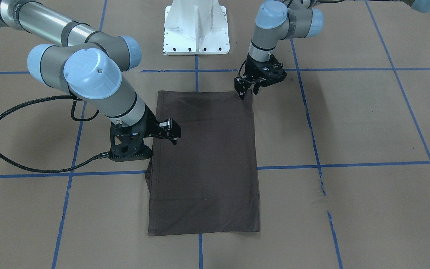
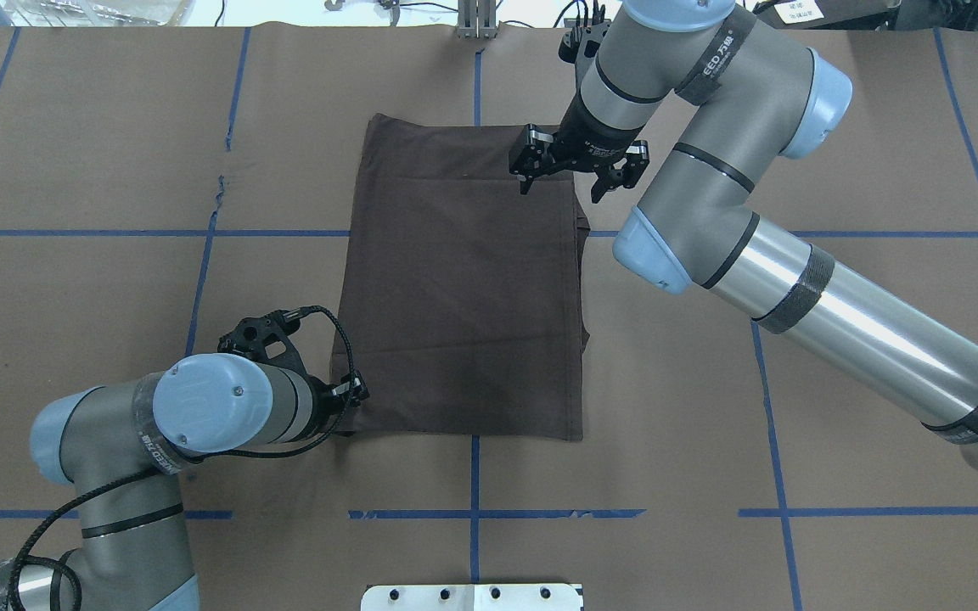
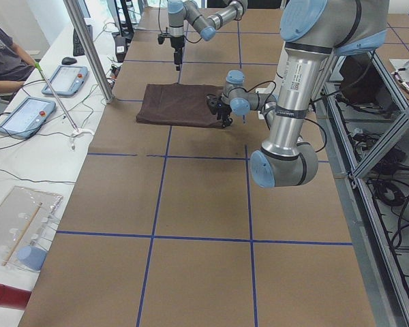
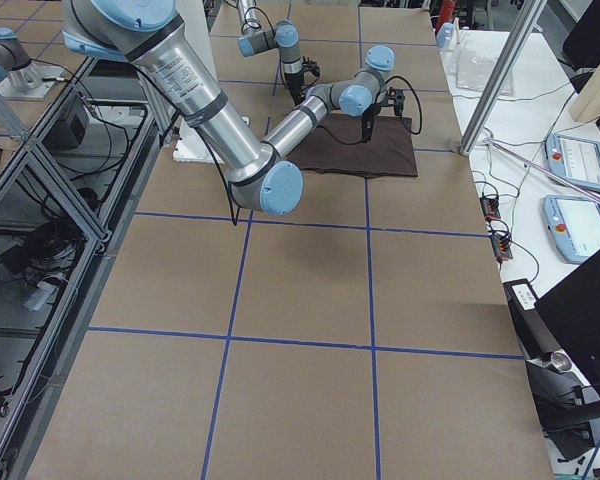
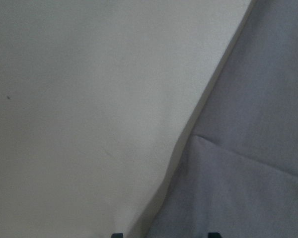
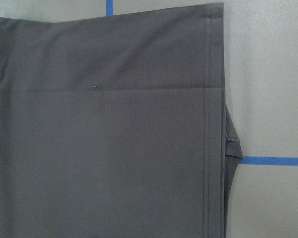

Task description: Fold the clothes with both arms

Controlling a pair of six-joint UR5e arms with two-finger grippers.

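overhead exterior: shirt [image 2: 463, 288] flat at mid-table, already folded to a narrow rectangle. runs lengthwise straight out from the white base [image 2: 472, 596], short ends near and far. lies on the brown table [image 2: 795, 382].

left gripper [image 1: 248, 93] at the near corner on the robot's left, low on the cloth. fingers spread, with the shirt's edge passing between their tips in the wrist view (not pinched yet, by the look of it). from there, cloth stretching forward and to the right.

right gripper [image 2: 560, 193] above the middle of the shirt's length, close to the right edge. hangs clear of the fabric, fingers wide apart, holding nothing. from there, cloth straight below and trailing back toward the base.

so: set diagonally across the rectangle, left nearer the near end, right about midway along. probably turns on that long axis next, an end-over-end fold, and calls for the right one to move out and down to its far corner first.
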